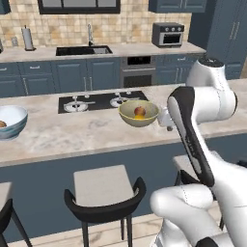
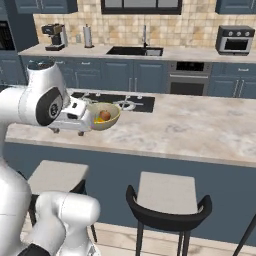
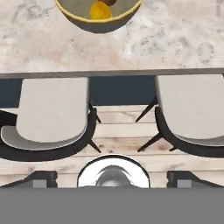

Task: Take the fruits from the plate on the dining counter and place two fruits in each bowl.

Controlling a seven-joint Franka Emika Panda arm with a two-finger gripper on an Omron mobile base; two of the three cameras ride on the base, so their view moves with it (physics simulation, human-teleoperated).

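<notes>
From my seat, left to right: light blue and white deep bowl [image 1: 9, 120] at the far left of the beige marble-look desk [image 1: 72, 135], one brownish fruit [image 1: 2, 124] visible at its edge; a second may be hidden. Olive yellow-green deep bowl [image 1: 139, 114] mid-desk holds two: a reddish-brown apple-like fruit [image 1: 140, 111] and a yellow lemon-like one [image 1: 138, 117]. White two-finger gripper [image 2: 90, 120] sits just beside the olive bowl, jaws wide, holding nothing. I judge this a release-and-retreat: I'd lift straight up, clear the rim, avoid nudging the bowl. Bowls: two. Grey-seat stools [image 3: 50, 111]: at least three.
</notes>
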